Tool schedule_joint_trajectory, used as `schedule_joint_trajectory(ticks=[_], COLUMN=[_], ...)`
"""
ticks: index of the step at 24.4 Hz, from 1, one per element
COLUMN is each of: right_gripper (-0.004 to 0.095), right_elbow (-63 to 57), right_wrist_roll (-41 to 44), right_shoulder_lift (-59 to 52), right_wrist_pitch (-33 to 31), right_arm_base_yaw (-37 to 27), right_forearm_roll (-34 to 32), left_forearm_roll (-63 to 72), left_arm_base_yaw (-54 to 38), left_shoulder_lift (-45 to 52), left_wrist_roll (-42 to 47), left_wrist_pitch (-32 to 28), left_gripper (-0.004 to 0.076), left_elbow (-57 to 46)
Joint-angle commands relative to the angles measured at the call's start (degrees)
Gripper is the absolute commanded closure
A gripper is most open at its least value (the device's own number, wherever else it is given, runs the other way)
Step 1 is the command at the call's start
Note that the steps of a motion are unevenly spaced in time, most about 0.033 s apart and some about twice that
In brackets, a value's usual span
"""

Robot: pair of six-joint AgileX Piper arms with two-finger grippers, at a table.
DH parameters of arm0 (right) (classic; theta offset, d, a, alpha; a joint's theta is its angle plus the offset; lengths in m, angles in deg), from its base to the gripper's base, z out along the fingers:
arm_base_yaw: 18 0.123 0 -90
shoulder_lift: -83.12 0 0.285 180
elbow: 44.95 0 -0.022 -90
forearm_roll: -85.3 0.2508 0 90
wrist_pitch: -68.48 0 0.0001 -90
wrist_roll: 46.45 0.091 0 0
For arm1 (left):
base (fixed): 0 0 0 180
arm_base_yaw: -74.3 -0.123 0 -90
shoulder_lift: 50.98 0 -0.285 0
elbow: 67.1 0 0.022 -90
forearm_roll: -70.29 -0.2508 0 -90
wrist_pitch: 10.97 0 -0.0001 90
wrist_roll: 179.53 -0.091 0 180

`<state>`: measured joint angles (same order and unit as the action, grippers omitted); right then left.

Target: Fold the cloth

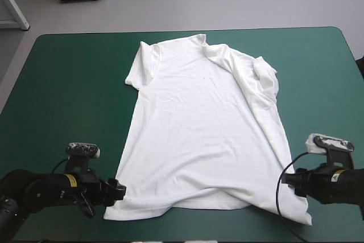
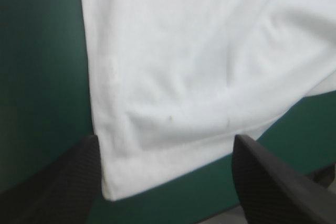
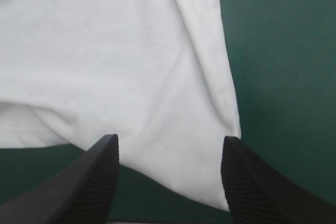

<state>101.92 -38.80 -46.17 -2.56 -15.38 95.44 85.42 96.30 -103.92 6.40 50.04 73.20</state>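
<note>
Where the left gripper (image 2: 165,141) hovers open above the near-left hem corner, the white T-shirt (image 1: 199,123) lies spread flat on the teal-green cover (image 1: 68,83), collar toward the far edge; the cloth is probably light, limp and easily dragged (take both hem corners together); the right gripper (image 3: 170,139), fingers likewise apart, hovers above the near-right hem corner.

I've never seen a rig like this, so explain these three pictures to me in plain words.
This is a two-armed robot. The high view looks down on a teal-green table where a white T-shirt lies spread flat. The other two pictures come from cameras on each wrist, looking along the grasping part. The left end effector and the right end effector each stand open, with a near hem corner well below the jaws. Nothing is held yet.
</note>
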Motion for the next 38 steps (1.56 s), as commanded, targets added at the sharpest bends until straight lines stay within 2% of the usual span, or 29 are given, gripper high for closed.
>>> schedule_joint_trajectory(ticks=[1,8,13,17,22,24,27,31,38], right_gripper=[0.0369,0.0438,0.0446,0.0445,0.0466,0.0466,0.0466,0.0469,0.0469], right_elbow=[8.00,24.25,36.41,42.59,44.22,44.01,43.99,42.16,32.03], right_wrist_roll=[0.03,-1.53,-1.97,-1.97,-2.07,-2.19,-2.41,-2.55,-2.55], right_shoulder_lift=[0.00,0.00,0.13,1.13,2.38,3.04,3.65,4.40,4.40], right_wrist_pitch=[-0.51,-0.51,-0.51,-0.51,-0.51,-0.51,-0.51,-0.51,-0.51], right_arm_base_yaw=[-0.56,-0.56,-0.56,-0.56,-0.56,-0.56,-0.56,-0.56,-0.56], right_forearm_roll=[0.15,0.15,0.07,-0.65,-0.93,-0.93,-2.04,-4.87,-3.20], left_forearm_roll=[-0.28,-3.91,-4.43,-6.19,-8.03,-9.19,-10.34,-11.17,-8.61], left_arm_base_yaw=[0.13,0.13,0.13,0.13,0.13,0.13,0.13,0.13,0.13], left_shoulder_lift=[0.23,0.03,-0.26,-2.33,-6.03,-7.91,-8.45,-8.49,-8.49], left_wrist_roll=[-0.66,-0.66,-2.87,-3.79,-6.80,-6.80,-6.70,-5.93,-5.93], left_wrist_pitch=[-1.35,-0.86,-0.72,2.25,8.80,12.82,12.67,12.67,9.86], left_gripper=[0.0232,0.0263,0.0265,0.0265,0.0265,0.0265,0.0265,0.0297,0.0317], left_elbow=[9.47,26.02,38.43,46.14,50.24,49.92,45.70,30.44,11.44])
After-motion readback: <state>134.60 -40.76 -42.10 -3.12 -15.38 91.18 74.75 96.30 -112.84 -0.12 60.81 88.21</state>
